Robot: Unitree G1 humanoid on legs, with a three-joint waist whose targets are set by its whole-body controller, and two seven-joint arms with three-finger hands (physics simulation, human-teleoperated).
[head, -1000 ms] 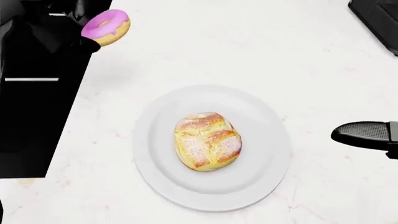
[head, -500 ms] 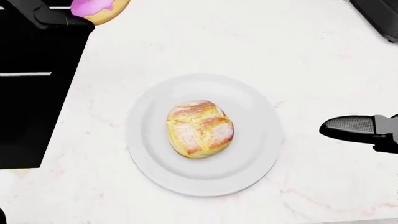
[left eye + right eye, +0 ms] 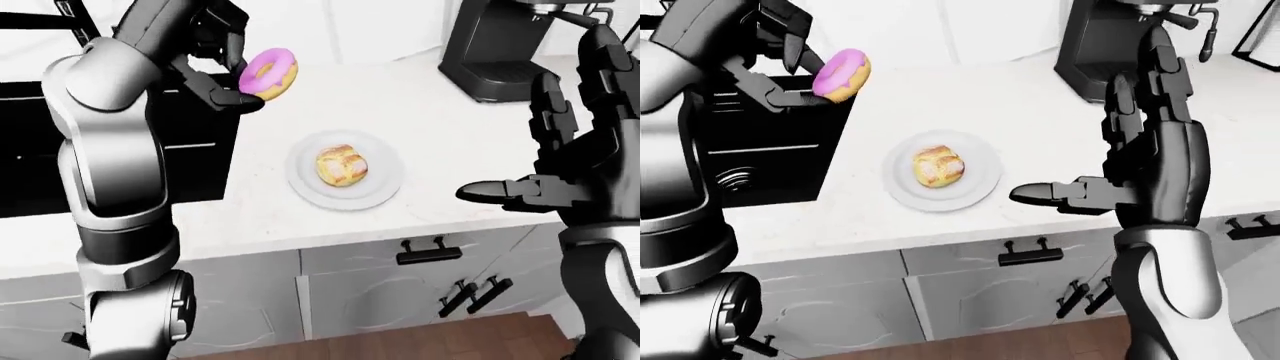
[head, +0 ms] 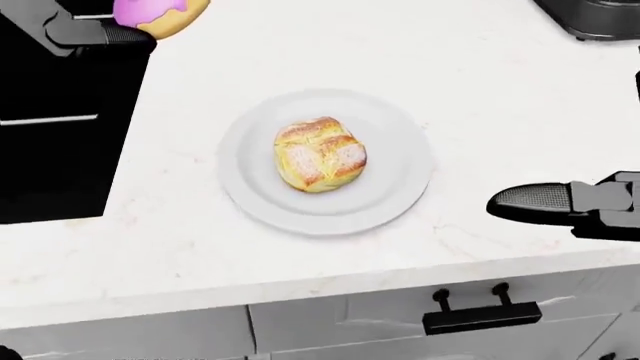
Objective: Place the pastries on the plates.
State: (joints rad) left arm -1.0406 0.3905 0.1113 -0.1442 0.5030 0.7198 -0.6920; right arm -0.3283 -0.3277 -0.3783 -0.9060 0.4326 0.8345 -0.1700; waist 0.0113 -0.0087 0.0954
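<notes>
Left-eye view: white plate [image 3: 345, 170] on the pale counter [image 3: 440, 142], holding one golden sugar-dusted bun [image 3: 341, 165] near its middle; pink-iced doughnut [image 3: 268, 73] up in the air above the counter's left edge, gripped on edge between the fingers of the left hand [image 3: 222, 61], clear of the plate and up-left of it; right hand [image 3: 560, 169] at the right, fingers spread and upright, thumb stretched leftward over the counter edge, holding nothing; black coffee machine [image 3: 497, 45] at the top right of the counter; dark fixture set in the left of the counter; white cabinet fronts with black handles [image 3: 426, 252] below. Head view: same plate seen from above, rim bare all round the bun, only that single pastry on it; doughnut cut off by the top-left corner, one dark finger touching its lower side; right thumb reaching in from the right edge, apart from the plate. Right-eye view: plate with bun between the two hands, doughnut clasped at upper left, right palm open, only one plate in sight
</notes>
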